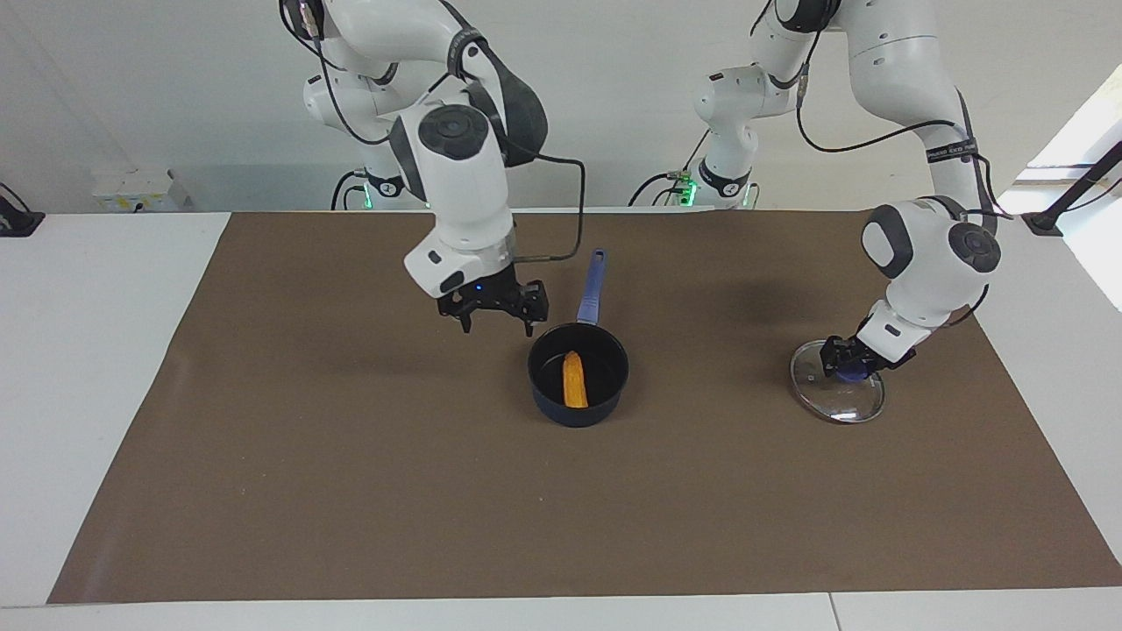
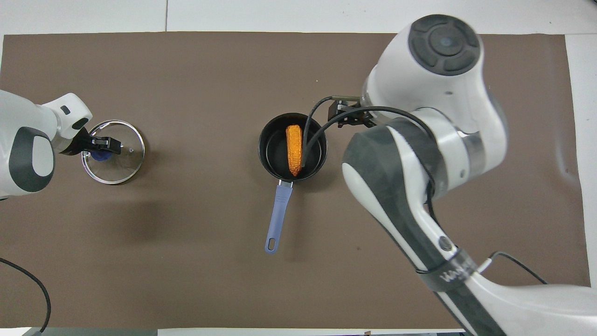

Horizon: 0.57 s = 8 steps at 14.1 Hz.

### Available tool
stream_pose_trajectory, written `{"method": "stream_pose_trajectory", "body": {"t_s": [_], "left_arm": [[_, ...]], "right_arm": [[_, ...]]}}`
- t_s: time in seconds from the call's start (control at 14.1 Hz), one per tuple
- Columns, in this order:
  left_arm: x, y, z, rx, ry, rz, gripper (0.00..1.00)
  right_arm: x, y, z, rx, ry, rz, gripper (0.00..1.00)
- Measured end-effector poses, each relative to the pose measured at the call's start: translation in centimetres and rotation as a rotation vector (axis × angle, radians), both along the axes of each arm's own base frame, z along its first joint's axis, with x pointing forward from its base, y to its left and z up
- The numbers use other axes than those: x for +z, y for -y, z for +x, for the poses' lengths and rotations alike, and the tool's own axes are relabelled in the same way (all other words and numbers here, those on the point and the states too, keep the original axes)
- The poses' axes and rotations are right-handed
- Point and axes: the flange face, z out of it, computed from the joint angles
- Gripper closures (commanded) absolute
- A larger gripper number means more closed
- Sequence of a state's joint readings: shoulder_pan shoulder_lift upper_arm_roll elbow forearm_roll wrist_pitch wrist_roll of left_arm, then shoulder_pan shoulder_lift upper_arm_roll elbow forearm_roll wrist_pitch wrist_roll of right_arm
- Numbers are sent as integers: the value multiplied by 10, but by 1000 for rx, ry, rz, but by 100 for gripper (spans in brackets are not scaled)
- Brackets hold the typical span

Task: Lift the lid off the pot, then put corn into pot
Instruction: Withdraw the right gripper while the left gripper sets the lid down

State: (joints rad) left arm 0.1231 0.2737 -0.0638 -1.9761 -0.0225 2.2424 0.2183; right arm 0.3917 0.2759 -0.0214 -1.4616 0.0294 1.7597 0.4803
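Observation:
The dark blue pot (image 1: 614, 386) stands on the middle of the brown mat, its light-blue handle (image 1: 592, 285) pointing toward the robots. The orange corn (image 1: 574, 379) lies inside the pot, and it shows there in the overhead view (image 2: 294, 149) too. My right gripper (image 1: 497, 322) hangs open and empty high above the mat beside the pot, toward the right arm's end. The glass lid (image 1: 840, 399) lies on the mat toward the left arm's end of the table. My left gripper (image 1: 848, 361) is down at its blue knob (image 1: 848, 375).
The brown mat (image 1: 351, 491) covers most of the white table. The right arm's forearm (image 2: 410, 210) covers part of the mat beside the pot in the overhead view. A black cable (image 2: 28, 280) lies near the left arm's end.

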Motion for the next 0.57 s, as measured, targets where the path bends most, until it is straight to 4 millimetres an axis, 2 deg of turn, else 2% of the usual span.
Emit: {"method": "stream_pose_trajectory", "body": {"t_s": [0.14, 0.28, 0.43, 0.57], "left_arm": [[1, 0, 0, -1, 2, 0, 0], [4, 0, 0, -1, 8, 1, 0], [9, 0, 2, 0, 17, 2, 0], [19, -2, 4, 3, 26, 3, 0]], "right_arm": [[37, 56, -8, 48, -23, -17, 0], [70, 102, -21, 89, -34, -38, 0], [88, 138, -29, 108, -39, -71, 0], [91, 171, -30, 105, -55, -74, 0]]}}
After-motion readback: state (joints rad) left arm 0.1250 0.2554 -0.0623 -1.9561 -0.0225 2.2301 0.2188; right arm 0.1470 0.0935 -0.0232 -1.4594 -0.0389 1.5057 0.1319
